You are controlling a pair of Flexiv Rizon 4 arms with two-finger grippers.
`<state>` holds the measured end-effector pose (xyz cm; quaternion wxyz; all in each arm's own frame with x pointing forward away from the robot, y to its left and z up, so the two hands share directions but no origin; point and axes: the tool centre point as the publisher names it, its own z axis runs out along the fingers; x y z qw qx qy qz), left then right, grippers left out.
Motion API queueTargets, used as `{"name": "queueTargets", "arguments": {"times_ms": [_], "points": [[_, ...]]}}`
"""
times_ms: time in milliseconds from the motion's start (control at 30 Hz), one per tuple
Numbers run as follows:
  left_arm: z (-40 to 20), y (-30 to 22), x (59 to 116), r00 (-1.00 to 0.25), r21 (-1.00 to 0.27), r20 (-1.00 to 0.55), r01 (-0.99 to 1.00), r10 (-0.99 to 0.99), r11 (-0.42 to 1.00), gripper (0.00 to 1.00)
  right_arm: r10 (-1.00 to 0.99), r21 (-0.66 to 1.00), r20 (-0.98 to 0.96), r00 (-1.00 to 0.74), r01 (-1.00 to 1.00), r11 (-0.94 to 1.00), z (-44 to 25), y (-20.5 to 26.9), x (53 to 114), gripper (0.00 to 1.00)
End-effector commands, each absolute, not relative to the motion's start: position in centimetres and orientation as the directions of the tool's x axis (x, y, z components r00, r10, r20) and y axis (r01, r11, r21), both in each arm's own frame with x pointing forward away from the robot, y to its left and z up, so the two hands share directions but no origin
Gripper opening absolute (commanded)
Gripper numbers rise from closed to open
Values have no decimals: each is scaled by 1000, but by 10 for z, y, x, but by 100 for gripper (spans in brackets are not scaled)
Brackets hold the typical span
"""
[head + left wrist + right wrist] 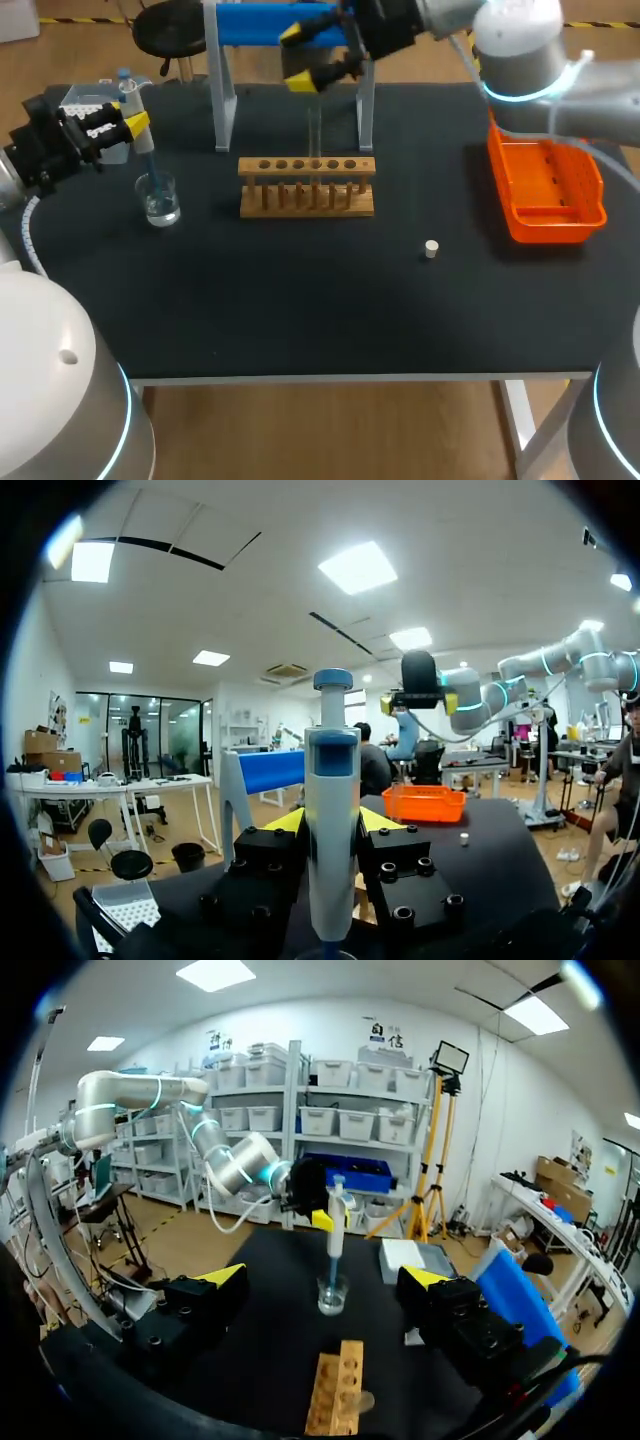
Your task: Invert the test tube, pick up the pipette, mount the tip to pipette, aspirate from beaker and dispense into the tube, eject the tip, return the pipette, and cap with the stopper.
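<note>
My left gripper (124, 120) is shut on the blue-and-white pipette (135, 125), held upright at the table's left with its tip down in the glass beaker (160, 201). The left wrist view has the pipette (332, 810) clamped between the fingers of that gripper (330, 825). My right gripper (300, 57) is open above the wooden rack (307, 186), its fingers apart above the top of a clear test tube (314, 135) that stands in the rack. The right gripper (325, 1277) holds nothing; ahead of it are the rack (335, 1390), the beaker (333, 1295) and the pipette (336, 1215). A small stopper (431, 249) lies on the mat.
An orange basket (545, 190) sits at the right edge. The blue pipette stand (280, 25) is behind the rack, close to the right gripper. A tip box (90, 100) stands at the far left behind the left gripper.
</note>
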<state>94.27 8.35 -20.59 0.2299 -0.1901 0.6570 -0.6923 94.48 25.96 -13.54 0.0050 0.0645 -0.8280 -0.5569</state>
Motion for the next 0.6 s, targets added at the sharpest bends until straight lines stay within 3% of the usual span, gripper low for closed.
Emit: {"name": "queueTargets", "arguments": {"times_ms": [33, 600], "points": [[-206, 84, 943, -823, -997, -38, 69, -566, -33, 0, -62, 921, -89, -994, -106, 375, -157, 233, 943, 100], [-206, 84, 943, -823, -997, -38, 69, -566, -33, 0, -35, 917, -105, -994, -111, 383, -216, 214, 965, 100]]}}
